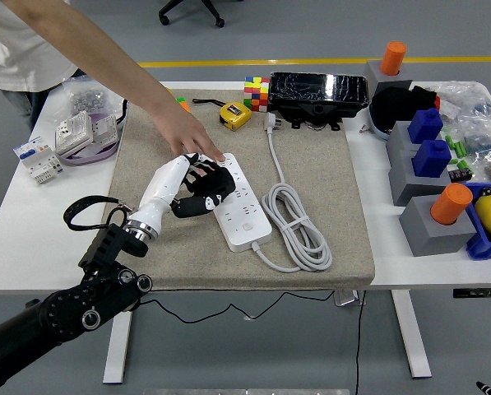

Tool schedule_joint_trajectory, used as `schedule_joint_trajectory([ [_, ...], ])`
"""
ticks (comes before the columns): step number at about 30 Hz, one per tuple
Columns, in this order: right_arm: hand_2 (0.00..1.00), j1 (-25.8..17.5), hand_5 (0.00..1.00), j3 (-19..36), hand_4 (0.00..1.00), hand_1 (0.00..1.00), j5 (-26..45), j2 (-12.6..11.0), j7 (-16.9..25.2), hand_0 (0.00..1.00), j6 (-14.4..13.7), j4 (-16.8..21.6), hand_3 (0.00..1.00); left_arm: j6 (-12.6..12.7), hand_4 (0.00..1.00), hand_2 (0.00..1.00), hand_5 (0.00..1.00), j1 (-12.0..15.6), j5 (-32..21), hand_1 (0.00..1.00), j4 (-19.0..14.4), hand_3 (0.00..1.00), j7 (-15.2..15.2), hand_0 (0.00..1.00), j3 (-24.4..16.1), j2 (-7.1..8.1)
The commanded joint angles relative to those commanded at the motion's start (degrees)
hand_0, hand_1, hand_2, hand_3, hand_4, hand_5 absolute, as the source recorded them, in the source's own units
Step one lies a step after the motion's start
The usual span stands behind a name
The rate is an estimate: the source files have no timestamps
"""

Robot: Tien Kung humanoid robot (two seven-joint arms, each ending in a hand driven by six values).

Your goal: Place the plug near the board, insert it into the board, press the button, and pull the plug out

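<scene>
My left hand point(202, 191) lies on the grey mat point(327, 164), its black fingers point(216, 183) curled against the left edge of the power strip point(238, 202); I can't tell whether they actually grip it or only press on it. My right hand is out of view.

The power strip is a long white board lying at a slant near the mat's middle, with rows of sockets along its top face. Its white cable point(298, 226) leaves the near end, lies in one loose coil just to the right, and runs up to the white plug point(270, 122), which rests on the mat near the far edge, well apart from the strip.

A person's hand point(189, 137) reaches in from the upper left, fingertips on the strip's far end, just above my fingers.

I count one strip, one plug, one coil. Along the mat's far edge sit one colourful cube point(257, 93), one yellow tape measure point(236, 115) and one black case point(318, 90). On the table point(31, 239) to the right I see two orange cylinders point(451, 203) and two blue blocks point(432, 156) on grey stands.
</scene>
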Motion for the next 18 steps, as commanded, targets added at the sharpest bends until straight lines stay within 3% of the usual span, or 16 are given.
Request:
schedule_joint_trajectory([
  [11,0.622,-0.02,0.410,0.05,0.891,0.632,-0.15,0.02,0.00,0.524,0.01,0.01,0.551,-0.16,0.574,0.339,0.002,1.92,1.16,0.261,2.86,0.561,-0.19,0.283,-0.77,1.62],
  [18,0.622,-0.07,0.410,0.21,0.891,0.632,-0.29,0.11,-0.03,0.524,0.01,-0.01,0.551,1.83,0.578,0.345,0.002,3.33,-0.03,0.274,3.01,0.564,-2.91,0.303,-1.83,2.67],
])
